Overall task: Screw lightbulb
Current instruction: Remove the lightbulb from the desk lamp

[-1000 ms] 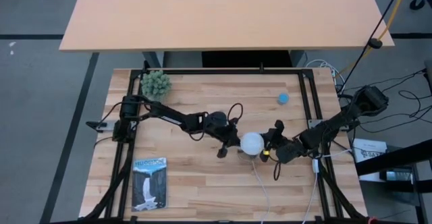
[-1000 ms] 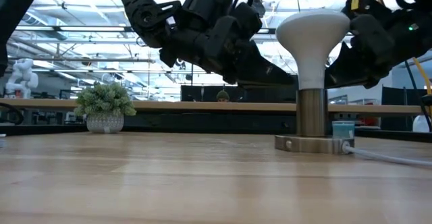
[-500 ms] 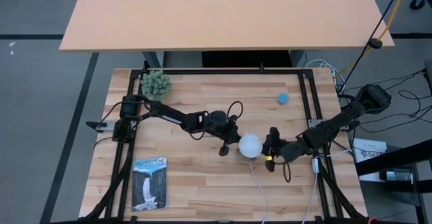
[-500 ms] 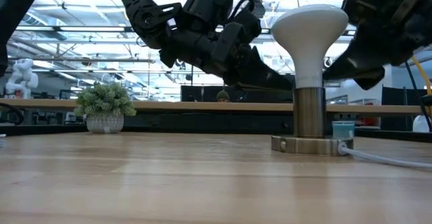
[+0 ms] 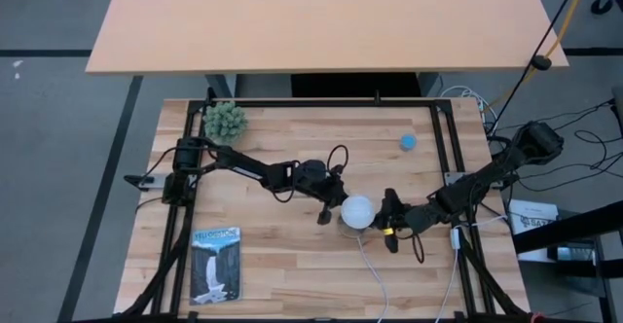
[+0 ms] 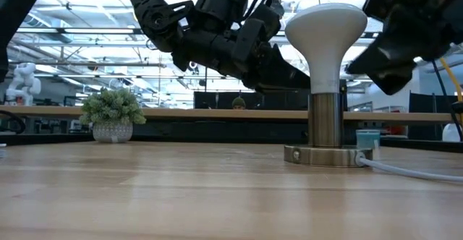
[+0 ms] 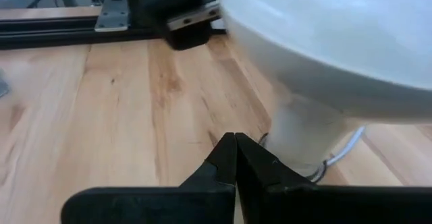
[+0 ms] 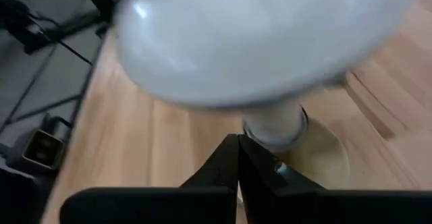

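The white lightbulb [image 5: 357,211] stands upright with its neck [image 6: 325,74] in the silvery socket [image 6: 324,121], whose disc base [image 6: 322,155] rests on the wooden table. My left gripper [image 7: 235,143] is shut. It reaches in from the table's left, and its tips stand low beside the bulb's neck [image 7: 297,133]. My right gripper [image 8: 237,143] is also shut and comes from the table's right. Its tips are at the neck just above the socket, under the dome [image 8: 256,35]. My left gripper's shut tips [image 7: 229,158] lie close beside the bulb's neck, slanting slightly down from the table's left; I cannot tell whether they touch it. My right gripper's shut tips [image 8: 233,158] meet the side of the bulb's neck [image 8: 270,126] just above the socket. They slant down from the table's right. The bulb stays upright in the socket.
A white cord [image 5: 375,274] runs from the socket toward the near edge. A small potted plant [image 5: 225,121] stands at the far left, a small blue object [image 5: 409,141] at the far right, and a booklet [image 5: 215,263] at the near left. Black frame rails [image 5: 443,138] border the table.
The socket with the bulb has slid a little toward the table's left and stayed upright. My right gripper has moved toward the near edge, has risen slightly and has turned at the wrist. Both grippers have stayed shut.
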